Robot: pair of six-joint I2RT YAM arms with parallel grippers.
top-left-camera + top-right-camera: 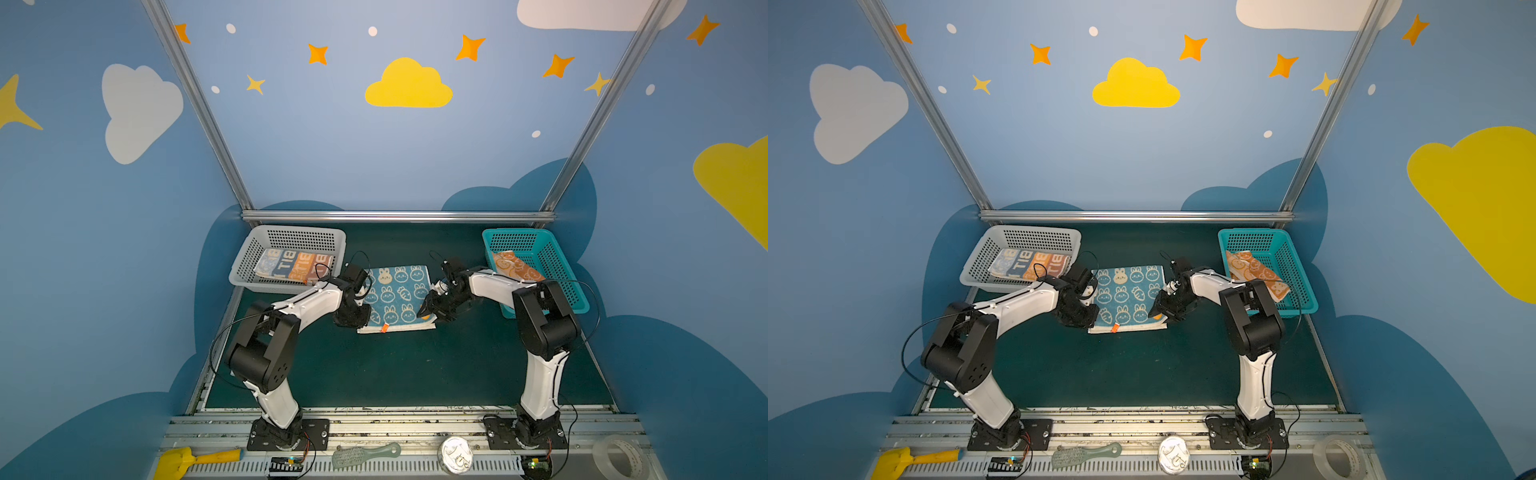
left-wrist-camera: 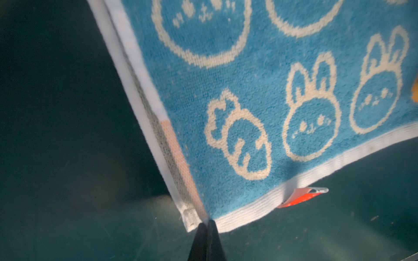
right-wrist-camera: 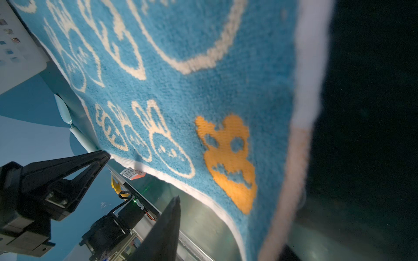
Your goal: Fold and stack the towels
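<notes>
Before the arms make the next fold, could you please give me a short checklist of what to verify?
1. Left gripper pinching the blue towel at its near-left corner: ok, tips shut on it.
2. Right gripper gripping the near-right corner: not ok, its jaws are part open; one finger shows beside the edge.
3. Orange tag clear of both grippers: ok, it sits on the near edge between them.
4. Striped towel placed in the white basket: ok.
5. All towels stacked: not ok; the orange towel lies in the teal basket.
</notes>
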